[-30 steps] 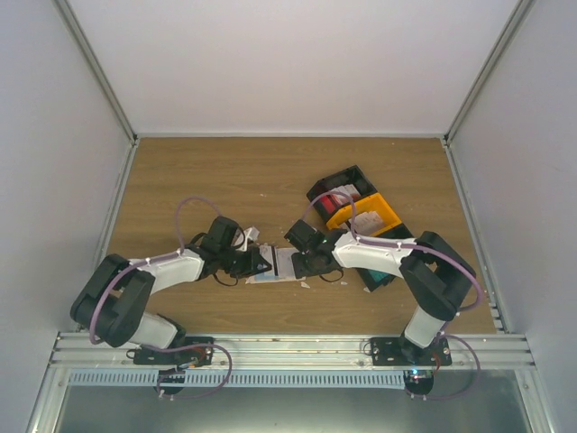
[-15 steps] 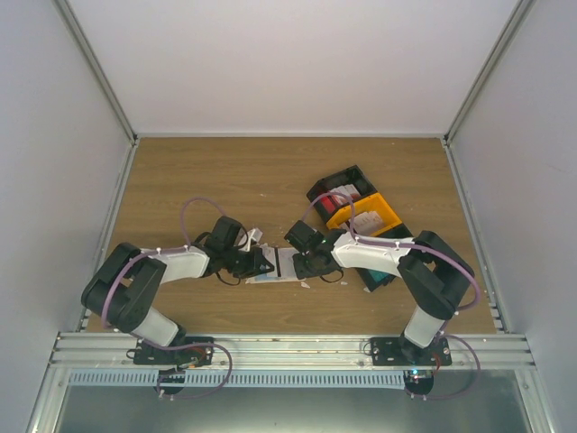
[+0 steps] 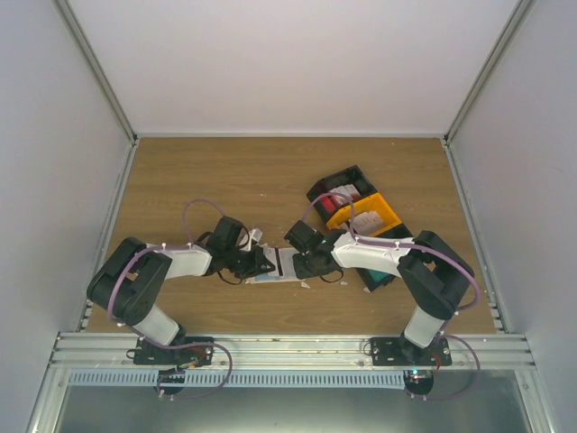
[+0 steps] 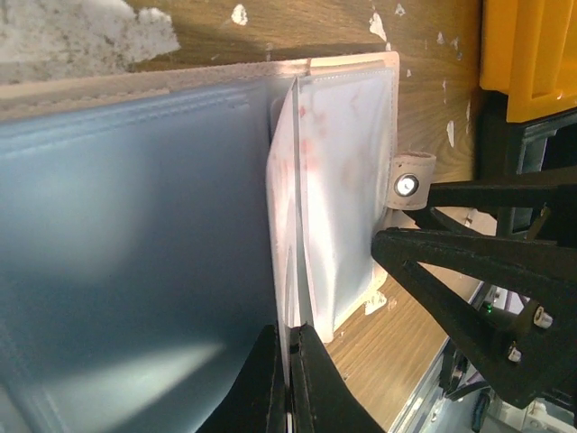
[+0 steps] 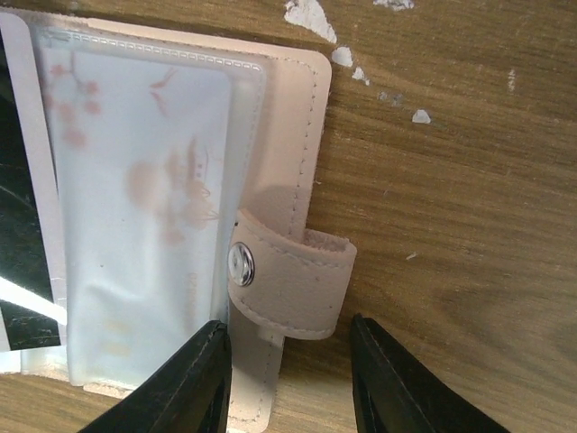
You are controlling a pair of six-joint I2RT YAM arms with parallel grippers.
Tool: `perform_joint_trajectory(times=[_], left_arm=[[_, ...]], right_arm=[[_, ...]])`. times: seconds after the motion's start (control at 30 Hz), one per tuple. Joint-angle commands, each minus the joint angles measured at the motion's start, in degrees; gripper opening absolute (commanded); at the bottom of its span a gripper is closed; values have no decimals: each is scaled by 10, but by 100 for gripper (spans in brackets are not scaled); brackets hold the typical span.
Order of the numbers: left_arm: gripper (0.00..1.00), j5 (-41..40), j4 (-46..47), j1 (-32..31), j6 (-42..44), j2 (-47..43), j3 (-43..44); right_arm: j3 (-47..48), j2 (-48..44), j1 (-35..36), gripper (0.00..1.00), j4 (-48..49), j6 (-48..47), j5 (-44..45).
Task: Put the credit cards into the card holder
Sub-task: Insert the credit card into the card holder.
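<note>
Beige card holder (image 5: 290, 135) lying open, blossom-print sleeve (image 5: 153, 180), left gripper (image 4: 287, 336) pinched shut on 1 credit card (image 4: 283, 225), right gripper (image 5: 288, 327) parted astride snap tab (image 5: 290, 275).

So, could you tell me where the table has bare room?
Bare: the far-left stretch of the table, and the near middle strip. Crowded: around the card holder mid-table and the bins at right.

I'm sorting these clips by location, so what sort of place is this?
Probably a lab robot test cell, not a home or shop: a wooden table boxed in by plain white walls, a metal rail at its near edge carrying the left arm and right arm, plus small plastic bins.
</note>
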Motion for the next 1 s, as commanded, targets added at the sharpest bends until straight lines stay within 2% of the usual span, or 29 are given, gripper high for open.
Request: perform_joint_trajectory(times=[0.0,0.2,0.47,0.7,0.97], left_arm=[[0,-35,-3,-2,-22,-5,-23],[0,-84,-46,-1,-21,-45,-25],[0,-26,2,-4,-14,21,-21],[0,-4,4,-8,-13,29,-24],[0,30,12,-8,-51,24,-40]], right_arm=[[-15,17,3,37,0,13,-7],[-18,18,2,37,5,13,-8],[-19,22,3,37,13,5,-11],[-21,24,3,36,18,6,-16],[-23,24,3,36,20,7,-16]])
